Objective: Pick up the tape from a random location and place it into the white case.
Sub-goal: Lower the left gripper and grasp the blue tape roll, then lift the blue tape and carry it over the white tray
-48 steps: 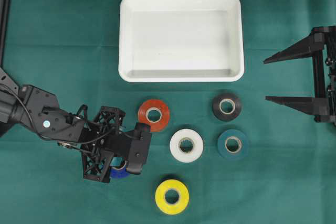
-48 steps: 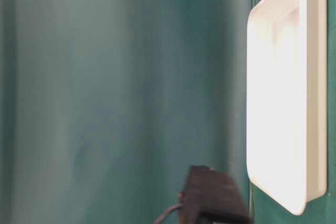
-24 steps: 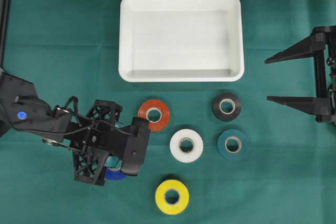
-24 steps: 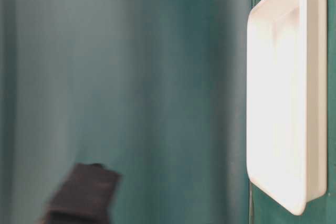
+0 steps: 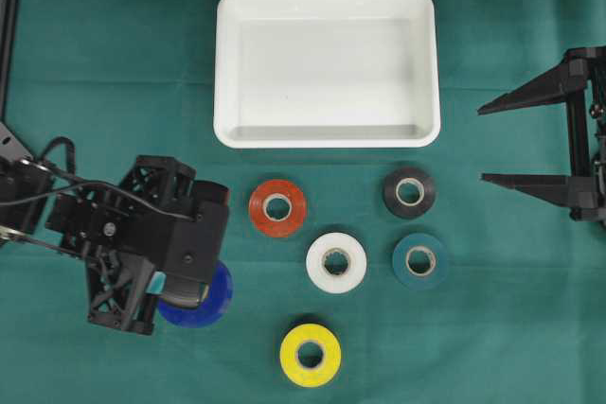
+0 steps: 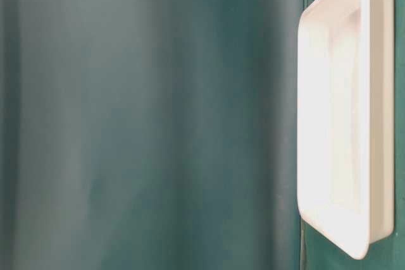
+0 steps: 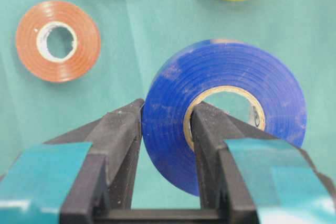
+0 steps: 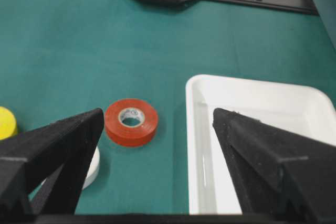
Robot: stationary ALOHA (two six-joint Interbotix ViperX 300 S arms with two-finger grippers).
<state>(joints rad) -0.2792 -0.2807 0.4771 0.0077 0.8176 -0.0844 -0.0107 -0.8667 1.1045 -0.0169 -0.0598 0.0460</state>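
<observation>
My left gripper (image 7: 167,109) is shut on a blue tape roll (image 7: 226,77). One finger sits inside the roll's core and the other presses on its outer wall. Seen from overhead, the blue tape (image 5: 206,302) pokes out from under the left gripper's body at the lower left, well below and left of the white case (image 5: 327,137). The case holds nothing and also shows in the table-level view (image 6: 380,112) and the right wrist view (image 8: 195,145). My right gripper (image 5: 480,144) stands open at the right edge, with nothing between its fingers.
Loose rolls lie on the green cloth below the case: red (image 5: 277,207), white (image 5: 336,262), black (image 5: 409,193), teal (image 5: 420,260) and yellow (image 5: 310,355). The red roll (image 8: 131,121) lies just beside the case's rim in the right wrist view.
My left gripper has moved left with the blue tape and looks larger from overhead. More of the roll shows now. The arm has left the table-level view. The right gripper has not moved.
</observation>
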